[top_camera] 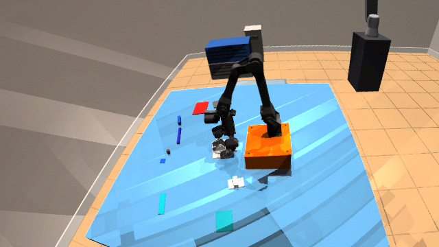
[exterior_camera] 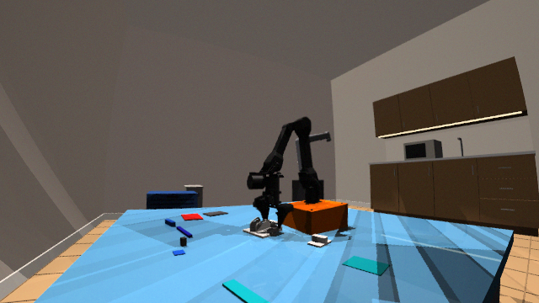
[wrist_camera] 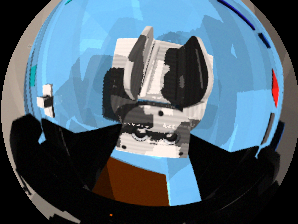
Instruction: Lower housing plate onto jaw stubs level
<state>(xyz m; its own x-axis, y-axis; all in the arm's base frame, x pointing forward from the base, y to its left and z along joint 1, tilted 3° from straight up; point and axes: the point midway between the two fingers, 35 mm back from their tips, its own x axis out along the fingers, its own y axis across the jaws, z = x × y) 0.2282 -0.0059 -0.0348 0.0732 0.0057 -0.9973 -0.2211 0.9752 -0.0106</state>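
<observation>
My gripper (top_camera: 229, 149) (exterior_camera: 273, 221) (wrist_camera: 154, 132) is shut on the pale housing plate (wrist_camera: 152, 146), with one black finger at each side edge. The plate lies low over the rear part of the white base (wrist_camera: 120, 49) (exterior_camera: 248, 231), at the rear ends of the two jaws. Its two round holes face up, with mixed light and dark inside. The left jaw (wrist_camera: 136, 75) and the dark-shaded right jaw (wrist_camera: 197, 75) stand upright on the base, apart. The stubs are not clear under the plate. Whether the plate is fully down and level I cannot tell. The fingers mostly hide it in the top and exterior views.
The orange box (top_camera: 267, 142) (exterior_camera: 326, 219) (wrist_camera: 137, 185) under the arm stands close by. A small white part (top_camera: 236, 183) (exterior_camera: 319, 239) (wrist_camera: 46, 101) lies nearby. Teal pieces (top_camera: 224, 221) (exterior_camera: 366, 265), blue bars (top_camera: 179, 135) (exterior_camera: 184, 231) and a red square (top_camera: 200, 108) (exterior_camera: 192, 216) lie farther off.
</observation>
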